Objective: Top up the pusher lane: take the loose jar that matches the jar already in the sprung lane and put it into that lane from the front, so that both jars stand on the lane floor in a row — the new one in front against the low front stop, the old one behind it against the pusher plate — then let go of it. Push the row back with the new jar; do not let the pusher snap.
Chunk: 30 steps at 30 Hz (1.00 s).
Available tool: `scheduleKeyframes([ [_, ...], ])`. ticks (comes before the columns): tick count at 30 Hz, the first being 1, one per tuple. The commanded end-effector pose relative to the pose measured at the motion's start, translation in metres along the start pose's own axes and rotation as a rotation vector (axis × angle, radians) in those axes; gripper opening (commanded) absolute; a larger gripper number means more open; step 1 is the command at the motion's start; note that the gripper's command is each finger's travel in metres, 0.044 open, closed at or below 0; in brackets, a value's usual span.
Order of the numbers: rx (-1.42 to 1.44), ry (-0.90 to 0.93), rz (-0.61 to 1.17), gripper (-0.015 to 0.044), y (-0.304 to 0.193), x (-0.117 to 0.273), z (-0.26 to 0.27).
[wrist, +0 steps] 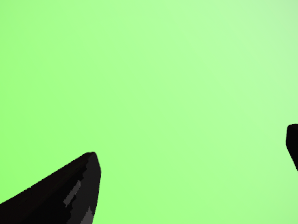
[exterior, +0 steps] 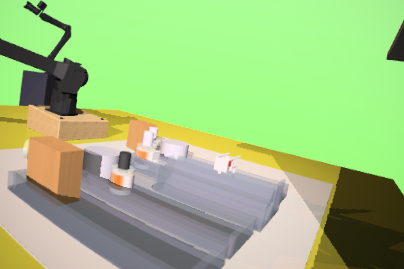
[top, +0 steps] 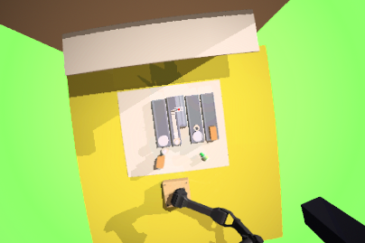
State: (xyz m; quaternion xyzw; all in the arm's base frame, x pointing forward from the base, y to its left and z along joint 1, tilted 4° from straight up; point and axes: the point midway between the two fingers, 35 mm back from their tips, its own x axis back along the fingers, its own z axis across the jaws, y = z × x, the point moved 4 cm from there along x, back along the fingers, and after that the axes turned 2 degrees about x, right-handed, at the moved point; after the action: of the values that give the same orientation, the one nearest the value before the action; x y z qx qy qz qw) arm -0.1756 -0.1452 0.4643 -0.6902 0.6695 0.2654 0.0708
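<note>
Four grey lanes [top: 185,117] [exterior: 200,200] lie side by side on a white mat [top: 135,158]. The second lane from the left has a white pusher plate with a red mark [top: 178,109] [exterior: 225,163], and a white-capped jar with an orange label [top: 176,141] [exterior: 146,151] stands at that lane's front. A loose orange box stands on the mat before the lanes. My gripper [exterior: 35,6] [wrist: 196,149] is open and empty, raised high, far from the lanes. The wrist view shows only green background.
White cylinders [top: 163,140] [top: 197,136] stand at the fronts of two other lanes, with a black-capped jar [exterior: 121,175] behind one. An orange box [top: 211,133] [exterior: 55,165] fills the right lane's front. A small green jar [top: 203,156] lies loose. The arm base [top: 176,196] stands on a wooden block.
</note>
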Motion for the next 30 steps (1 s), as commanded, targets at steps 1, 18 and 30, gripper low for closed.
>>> scheduleKeyframes([
  [1,0.001,0.001,0.003,0.0426,-0.001,-0.001,0.0],
  [18,-0.454,0.14,0.665,0.044,-0.158,-0.174,0.017],
  [30,-0.929,0.029,1.35,0.044,-0.35,-0.201,0.072],
])
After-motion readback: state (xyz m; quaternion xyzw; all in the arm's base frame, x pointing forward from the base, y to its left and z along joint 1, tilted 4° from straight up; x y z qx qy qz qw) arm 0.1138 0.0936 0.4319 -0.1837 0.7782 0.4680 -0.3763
